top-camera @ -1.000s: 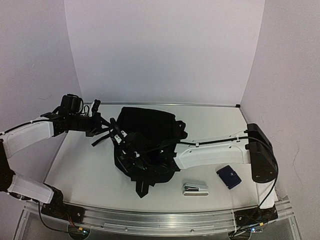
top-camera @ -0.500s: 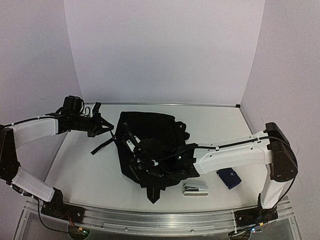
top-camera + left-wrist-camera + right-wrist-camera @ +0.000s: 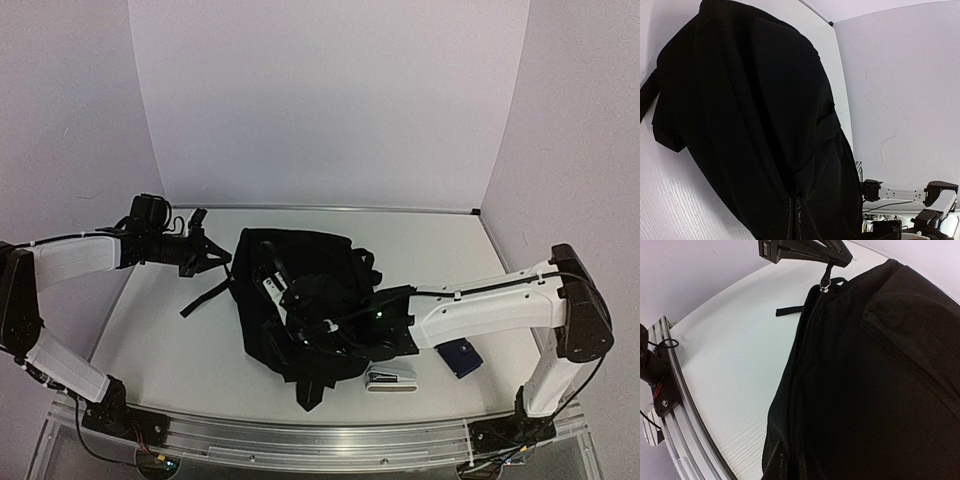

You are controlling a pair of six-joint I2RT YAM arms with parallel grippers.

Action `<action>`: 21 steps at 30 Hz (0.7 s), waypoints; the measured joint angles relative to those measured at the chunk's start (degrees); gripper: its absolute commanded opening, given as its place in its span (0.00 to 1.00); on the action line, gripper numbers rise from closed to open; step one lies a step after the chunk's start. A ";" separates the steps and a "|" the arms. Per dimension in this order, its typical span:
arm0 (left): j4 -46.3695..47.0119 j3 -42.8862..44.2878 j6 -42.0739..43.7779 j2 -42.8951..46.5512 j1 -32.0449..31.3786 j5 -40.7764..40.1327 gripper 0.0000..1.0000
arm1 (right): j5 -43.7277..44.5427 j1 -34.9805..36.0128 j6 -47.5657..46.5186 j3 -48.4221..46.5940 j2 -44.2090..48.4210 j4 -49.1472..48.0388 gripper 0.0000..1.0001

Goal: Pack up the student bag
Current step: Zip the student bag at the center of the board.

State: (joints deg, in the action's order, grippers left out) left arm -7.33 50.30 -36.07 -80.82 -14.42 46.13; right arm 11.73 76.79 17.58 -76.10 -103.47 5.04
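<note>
Two arms share this step: our left jaws, pressed together, pinch the student bag by its zipper pull at the left edge. Whether the right jaws over the bag are spread, we cannot tell. We should hold that edge taut, gently.

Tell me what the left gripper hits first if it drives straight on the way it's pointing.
The student bag. The left gripper points at its side, apparently pinching the zipper pull, and black fabric fills the left wrist view ahead. The remaining gap is hard to judge.
</note>
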 measured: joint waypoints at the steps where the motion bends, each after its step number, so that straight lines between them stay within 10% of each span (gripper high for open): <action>1: 1.09 -0.30 -0.02 0.00 0.33 -0.08 0.00 | 0.28 0.48 0.70 0.05 0.33 0.66 0.73; 6: 7.01 -4.29 -0.13 2.67 2.81 -0.89 0.19 | 3.44 3.24 4.53 -0.19 3.02 2.31 0.95; 12: 2.03 -7.49 0.14 12.96 2.93 -7.17 0.79 | 11.04 3.22 8.07 -1.39 6.42 3.28 0.98; 21: -8.88 -6.80 -0.90 18.13 2.95 -11.28 0.93 | 7.92 -11.32 12.89 -0.88 10.82 6.21 0.98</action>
State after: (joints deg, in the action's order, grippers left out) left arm -16.21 43.50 -36.97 -62.69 -11.46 34.85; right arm 19.65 65.47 30.47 -76.97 -92.65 11.26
